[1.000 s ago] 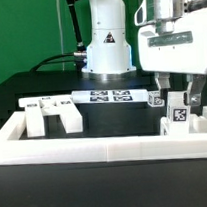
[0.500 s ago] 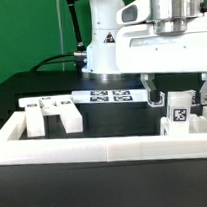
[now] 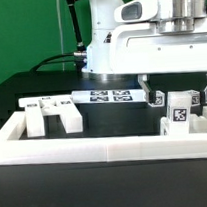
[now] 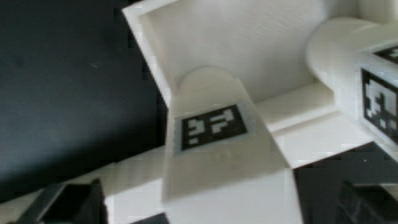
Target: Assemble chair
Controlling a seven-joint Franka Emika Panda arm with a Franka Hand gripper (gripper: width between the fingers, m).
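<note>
With the fingers (image 3: 145,89) spread wide and empty over the tagged chair part (image 3: 181,116), an off-centre descent could knock it askew.

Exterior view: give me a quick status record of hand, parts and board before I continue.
hand: open, nothing held
hand position: over the tagged part, at the exterior view's right
left parts: on the table at the exterior view's left, untouched
marker board: flat, behind the parts
rail: across the front
</note>
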